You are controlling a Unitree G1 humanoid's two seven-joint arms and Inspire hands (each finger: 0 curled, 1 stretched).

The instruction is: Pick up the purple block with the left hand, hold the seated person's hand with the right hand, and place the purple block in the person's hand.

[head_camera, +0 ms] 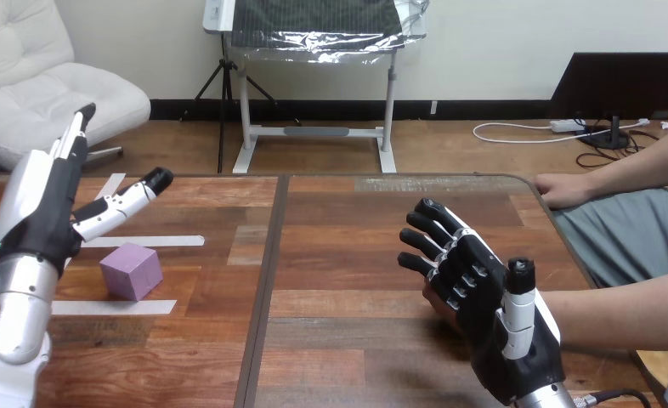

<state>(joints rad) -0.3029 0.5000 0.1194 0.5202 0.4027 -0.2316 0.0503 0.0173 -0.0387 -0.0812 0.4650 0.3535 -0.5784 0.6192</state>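
- The left hand [37, 212] is being held spread, fingers straight and thumb out, just above and beside the purple block [131, 270], which is not being touched.
- The pick-up is being judged the step in hand: the hand should be lowered over the block, thumb and fingers set on opposite flat faces, then closed squarely so nothing is tipped or pushed along the table [348, 255].
- The right hand [484, 297] is being laid over the person's hand [433, 302]; it is open and no hold is being made.
- The block is being seen as a matte lilac cube, sitting flat between two white tape strips [144, 241] at the table's left.
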